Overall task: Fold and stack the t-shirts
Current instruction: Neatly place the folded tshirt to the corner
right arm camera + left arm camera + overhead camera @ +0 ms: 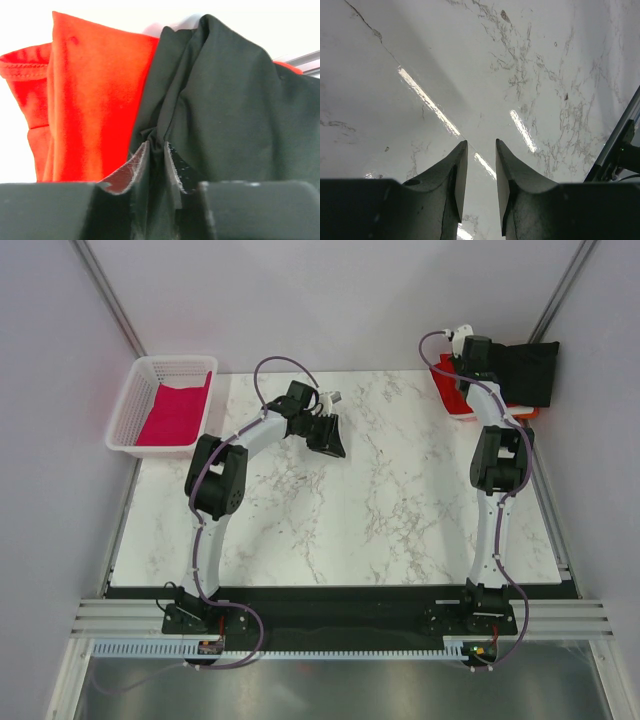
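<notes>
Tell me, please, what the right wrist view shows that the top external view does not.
Only the right wrist view: the right gripper has its jaws nearly together on a puckered fold of the black t-shirt, and the stitched hem of the red t-shirt is visible. Only the top external view: the white basket holding a magenta t-shirt, and the left gripper over the bare marble table. Both: the black t-shirt lying against the red one.
</notes>
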You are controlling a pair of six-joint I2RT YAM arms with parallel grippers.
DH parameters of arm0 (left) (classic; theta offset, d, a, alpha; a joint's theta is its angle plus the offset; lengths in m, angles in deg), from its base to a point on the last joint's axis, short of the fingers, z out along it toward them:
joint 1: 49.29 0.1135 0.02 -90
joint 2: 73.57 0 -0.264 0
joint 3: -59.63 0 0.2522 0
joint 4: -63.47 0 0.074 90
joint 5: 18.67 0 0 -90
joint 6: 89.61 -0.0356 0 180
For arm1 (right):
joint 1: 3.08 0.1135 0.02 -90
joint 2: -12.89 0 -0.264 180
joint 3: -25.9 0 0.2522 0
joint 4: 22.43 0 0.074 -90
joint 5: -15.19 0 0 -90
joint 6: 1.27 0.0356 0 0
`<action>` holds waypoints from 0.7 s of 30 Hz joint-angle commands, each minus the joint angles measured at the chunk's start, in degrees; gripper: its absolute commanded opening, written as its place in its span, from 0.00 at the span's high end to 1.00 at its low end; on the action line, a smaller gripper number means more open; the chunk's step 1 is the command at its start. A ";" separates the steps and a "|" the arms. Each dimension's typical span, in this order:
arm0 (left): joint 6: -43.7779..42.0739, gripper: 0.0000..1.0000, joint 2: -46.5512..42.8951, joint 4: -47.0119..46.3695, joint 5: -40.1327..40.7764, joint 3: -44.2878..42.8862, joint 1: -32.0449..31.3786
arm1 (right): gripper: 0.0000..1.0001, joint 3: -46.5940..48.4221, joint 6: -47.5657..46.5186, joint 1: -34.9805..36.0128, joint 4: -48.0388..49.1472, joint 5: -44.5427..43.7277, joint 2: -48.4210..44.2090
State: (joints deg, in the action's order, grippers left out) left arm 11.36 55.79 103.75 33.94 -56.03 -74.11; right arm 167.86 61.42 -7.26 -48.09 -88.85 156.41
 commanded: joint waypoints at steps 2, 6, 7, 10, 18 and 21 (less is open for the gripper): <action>-3.31 0.64 -4.29 -0.24 1.09 -0.31 -0.05 | 1.00 1.70 -0.20 -0.56 3.46 -2.57 0.35; -3.49 0.64 -4.47 -0.16 1.09 -0.22 -0.14 | 1.00 1.09 -0.02 -0.47 3.82 -3.10 -0.61; -3.49 0.64 -4.38 -0.24 1.17 -0.13 -0.14 | 1.00 0.65 -0.02 -0.39 3.82 -3.10 -1.40; -3.23 0.64 -4.12 -0.24 0.74 -0.40 -0.23 | 1.00 -1.19 -0.46 0.23 3.47 -2.40 -3.85; -2.44 0.64 -3.24 -0.86 -0.32 -1.10 -0.23 | 1.00 -5.77 -1.08 2.60 1.62 -0.11 -10.01; -2.09 0.64 -3.06 -1.04 -0.76 -1.10 -0.14 | 1.00 -7.52 -1.60 3.48 1.27 0.33 -11.95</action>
State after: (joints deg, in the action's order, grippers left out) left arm 10.57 55.79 103.71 34.80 -56.06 -74.13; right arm 161.15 60.48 -5.12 -47.39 -89.81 150.38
